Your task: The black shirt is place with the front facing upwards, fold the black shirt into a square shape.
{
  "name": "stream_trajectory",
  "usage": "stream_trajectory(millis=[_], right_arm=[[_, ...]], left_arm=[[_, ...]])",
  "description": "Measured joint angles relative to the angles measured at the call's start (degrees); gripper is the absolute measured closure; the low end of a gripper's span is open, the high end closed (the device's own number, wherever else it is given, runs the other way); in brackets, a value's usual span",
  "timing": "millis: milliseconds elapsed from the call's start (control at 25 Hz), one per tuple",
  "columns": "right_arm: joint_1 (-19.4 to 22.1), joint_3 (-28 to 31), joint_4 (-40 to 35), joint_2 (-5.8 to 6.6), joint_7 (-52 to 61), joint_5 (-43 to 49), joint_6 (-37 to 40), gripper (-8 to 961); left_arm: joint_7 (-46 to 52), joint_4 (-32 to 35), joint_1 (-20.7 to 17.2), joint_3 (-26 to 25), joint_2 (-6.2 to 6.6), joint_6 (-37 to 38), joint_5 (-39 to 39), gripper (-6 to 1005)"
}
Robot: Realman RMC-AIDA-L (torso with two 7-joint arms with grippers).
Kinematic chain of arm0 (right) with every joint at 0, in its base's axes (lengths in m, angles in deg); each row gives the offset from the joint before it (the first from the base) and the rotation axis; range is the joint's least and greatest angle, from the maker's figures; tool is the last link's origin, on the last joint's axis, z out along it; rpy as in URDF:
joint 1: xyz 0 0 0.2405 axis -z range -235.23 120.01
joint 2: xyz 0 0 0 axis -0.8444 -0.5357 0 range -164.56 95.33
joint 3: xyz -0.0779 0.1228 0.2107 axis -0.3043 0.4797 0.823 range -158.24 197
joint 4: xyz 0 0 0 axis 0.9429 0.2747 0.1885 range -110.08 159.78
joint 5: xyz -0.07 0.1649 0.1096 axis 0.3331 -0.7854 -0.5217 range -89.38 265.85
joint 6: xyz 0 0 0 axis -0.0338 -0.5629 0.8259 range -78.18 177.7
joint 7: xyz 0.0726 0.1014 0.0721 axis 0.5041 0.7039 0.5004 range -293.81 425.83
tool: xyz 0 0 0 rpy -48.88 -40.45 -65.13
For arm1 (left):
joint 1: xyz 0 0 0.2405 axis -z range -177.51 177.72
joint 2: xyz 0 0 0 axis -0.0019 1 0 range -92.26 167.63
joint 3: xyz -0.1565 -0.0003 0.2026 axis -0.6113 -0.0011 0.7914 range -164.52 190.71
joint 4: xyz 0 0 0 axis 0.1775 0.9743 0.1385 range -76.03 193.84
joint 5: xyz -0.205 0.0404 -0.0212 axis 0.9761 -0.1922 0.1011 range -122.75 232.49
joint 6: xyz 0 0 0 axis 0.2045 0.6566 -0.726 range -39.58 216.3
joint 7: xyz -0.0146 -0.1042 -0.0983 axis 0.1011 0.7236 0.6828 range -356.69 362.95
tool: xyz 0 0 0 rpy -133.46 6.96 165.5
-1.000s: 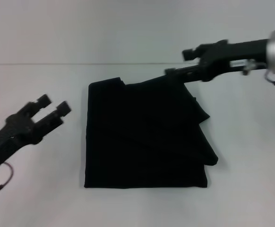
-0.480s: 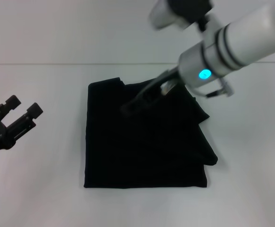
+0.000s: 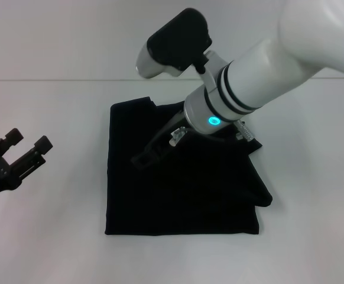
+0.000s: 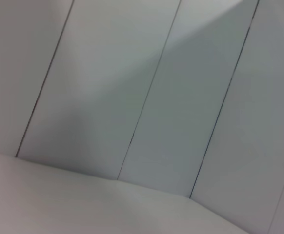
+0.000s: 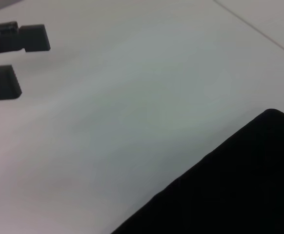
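Note:
The black shirt (image 3: 184, 201) lies folded into a rough square on the white table (image 3: 314, 236), with a thicker fold sticking out along its right side. No print shows. My right arm reaches across its upper half, and the dark right gripper (image 3: 141, 158) hangs over the shirt's upper left part, hard to make out against the cloth. The right wrist view shows one shirt corner (image 5: 239, 185) on the table. My left gripper (image 3: 28, 139) is open and holds nothing, off to the left of the shirt. Its fingers (image 5: 32, 39) also show in the right wrist view.
The table's far edge meets a pale panelled wall (image 4: 156, 97), which fills the left wrist view. Bare white table surrounds the shirt on all sides.
My right arm has swung leftward over the shirt, its wrist turning downward and its gripper travelling from the top right edge to the upper left. The left gripper has drawn back to the left.

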Motion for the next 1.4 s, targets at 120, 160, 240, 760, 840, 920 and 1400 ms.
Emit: stream_trajectory(millis=[120,160,240,760,840,920,1400], right_arm=[[-0.5,-2.4,1.1,-0.20,0.0,-0.1,-2.2,103],[-0.5,-3.2,1.3,-0.22,0.0,-0.1,-2.8,104],[-0.6,-4.8,1.7,-0.25,0.0,-0.5,-4.4,105],[-3.1,-11.8,7.9,-0.38,-0.5,-3.7,-11.2,212],[-3.0,-12.0,9.1,-0.38,-0.6,-3.7,-12.0,218],[-2.7,-12.2,10.3,-0.38,-0.9,-3.6,-12.5,224],[-0.1,-12.1,10.4,0.12,-2.7,-3.5,-16.0,262]], left_arm=[[0.0,-0.5,0.1,0.0,-0.02,-0.6,0.0,125],[0.0,-0.6,0.1,0.0,-0.02,-0.7,0.0,125],[0.0,-0.9,0.2,0.0,-0.02,-0.9,0.0,125],[-1.2,-2.7,1.6,0.1,0.12,-4.3,0.1,125],[-1.5,-3.3,2.2,0.2,0.08,-4.8,0.0,125],[-1.8,-4.2,3.0,0.4,0.06,-5.0,0.0,125],[-2.8,-6.2,4.5,0.8,0.12,-6.0,0.3,124]])
